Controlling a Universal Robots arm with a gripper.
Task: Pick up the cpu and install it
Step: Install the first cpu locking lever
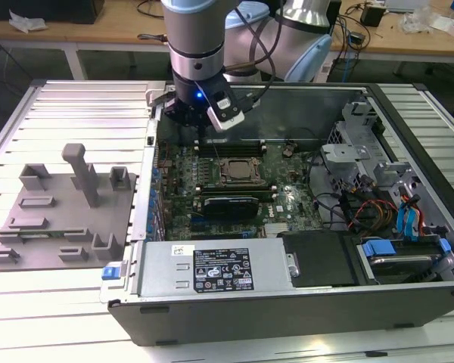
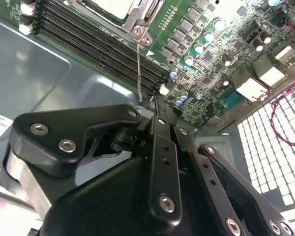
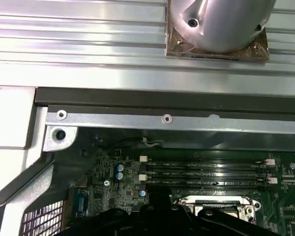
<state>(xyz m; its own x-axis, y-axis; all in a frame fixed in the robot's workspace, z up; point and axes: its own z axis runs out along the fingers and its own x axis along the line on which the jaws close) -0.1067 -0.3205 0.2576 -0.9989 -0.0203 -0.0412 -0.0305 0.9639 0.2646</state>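
1. Seemingly seated, the cpu (image 2: 108, 6) lies in its socket (image 2: 137, 22), just beyond the tip of the gripper (image 2: 155, 101).
2. The gripper is narrow, jaws drawn together at the lever (image 2: 139, 64) end. It is likely working the latch, but any grasp is unclear.
3. Below it lies the motherboard (image 2: 211, 44), in an open case (image 1: 287, 318) on a ribbed table (image 1: 76, 106); benches (image 1: 98, 30) stand beyond.

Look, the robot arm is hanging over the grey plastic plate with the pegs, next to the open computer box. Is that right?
No. The silver and blue robot arm hangs over the green motherboard inside the open dark grey metal computer case, not over the grey plastic plate with upright pegs. The plate lies beside the case, as the exterior view shows.
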